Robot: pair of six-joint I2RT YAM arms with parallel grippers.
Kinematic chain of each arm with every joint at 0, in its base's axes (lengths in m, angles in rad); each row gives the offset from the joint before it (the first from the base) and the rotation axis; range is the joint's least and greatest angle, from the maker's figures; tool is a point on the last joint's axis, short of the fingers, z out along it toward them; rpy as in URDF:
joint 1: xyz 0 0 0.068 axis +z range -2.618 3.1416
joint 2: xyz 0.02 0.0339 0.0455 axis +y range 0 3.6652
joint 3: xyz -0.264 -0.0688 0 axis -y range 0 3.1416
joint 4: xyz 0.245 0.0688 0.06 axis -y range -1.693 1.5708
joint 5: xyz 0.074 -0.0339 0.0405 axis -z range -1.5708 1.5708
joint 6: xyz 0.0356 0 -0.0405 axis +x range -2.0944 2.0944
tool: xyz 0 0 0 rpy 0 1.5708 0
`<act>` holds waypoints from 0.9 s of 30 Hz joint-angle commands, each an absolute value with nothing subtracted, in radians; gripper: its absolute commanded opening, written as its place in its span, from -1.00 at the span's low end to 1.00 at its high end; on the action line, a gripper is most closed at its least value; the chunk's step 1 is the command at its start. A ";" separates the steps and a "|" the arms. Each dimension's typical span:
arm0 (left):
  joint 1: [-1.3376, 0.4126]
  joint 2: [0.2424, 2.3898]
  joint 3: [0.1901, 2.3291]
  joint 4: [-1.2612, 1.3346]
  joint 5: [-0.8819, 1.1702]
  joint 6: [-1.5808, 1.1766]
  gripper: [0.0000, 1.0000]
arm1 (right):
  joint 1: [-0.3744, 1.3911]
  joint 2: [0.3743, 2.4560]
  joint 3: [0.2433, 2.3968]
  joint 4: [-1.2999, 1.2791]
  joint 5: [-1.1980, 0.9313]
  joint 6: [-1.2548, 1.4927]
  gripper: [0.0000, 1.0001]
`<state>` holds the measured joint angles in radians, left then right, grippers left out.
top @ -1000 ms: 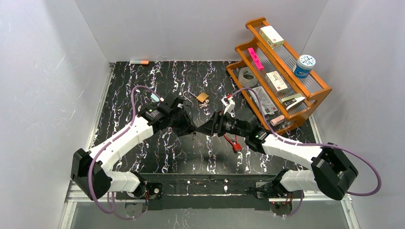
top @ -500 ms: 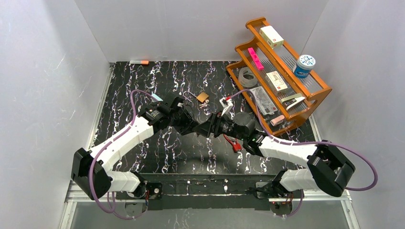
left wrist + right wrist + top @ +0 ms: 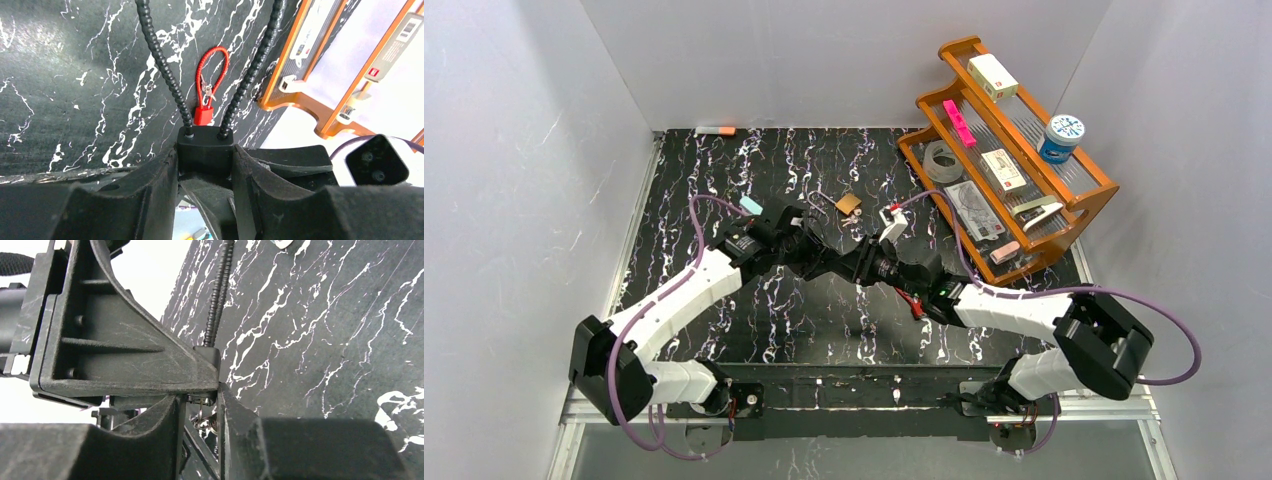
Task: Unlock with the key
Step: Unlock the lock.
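A black padlock (image 3: 205, 142) with a black beaded cable shackle (image 3: 160, 60) is clamped at its body by my left gripper (image 3: 205, 150), held above the table. In the top view the two grippers meet nose to nose at mid table, left gripper (image 3: 817, 256) and right gripper (image 3: 852, 266). The right wrist view shows a small metal key (image 3: 201, 400) sticking out of the lock's underside, with a key ring (image 3: 202, 422) hanging below it. My right gripper (image 3: 200, 401) has its fingers closed in on that key from both sides.
A red padlock with a red cable (image 3: 204, 112) and its keys lies on the black marbled mat under the right forearm. A wooden rack (image 3: 1079, 215) with boxes, tape and a jar stands at the back right. A small brown piece (image 3: 849, 203) lies behind the grippers.
My right gripper slid left up to the left gripper and its jaws narrowed from wide open onto the key. The left gripper kept its hold on the lock.
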<state>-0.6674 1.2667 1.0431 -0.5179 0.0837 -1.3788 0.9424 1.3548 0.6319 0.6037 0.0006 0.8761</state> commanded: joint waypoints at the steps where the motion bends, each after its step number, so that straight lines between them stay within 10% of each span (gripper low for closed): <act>1: -0.676 1.214 1.019 -0.526 0.118 -1.387 -1.00 | 0.939 1.368 0.662 0.724 0.084 0.908 -0.51; 8: -0.675 1.184 1.007 -0.513 0.117 -1.354 -0.58 | 0.939 1.340 0.605 0.812 0.102 0.934 -0.92; 15: -0.673 1.132 0.980 -0.437 0.114 -1.284 0.71 | 0.936 1.293 0.568 0.852 0.080 0.970 -0.92; 27: -0.669 0.993 0.732 0.170 0.246 -1.191 0.91 | 0.912 1.133 0.493 0.921 -0.076 1.120 -0.90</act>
<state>-0.6697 1.0283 0.7937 -0.1223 0.1535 -1.2106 0.9222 1.1835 0.4923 0.8024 -0.0013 1.0466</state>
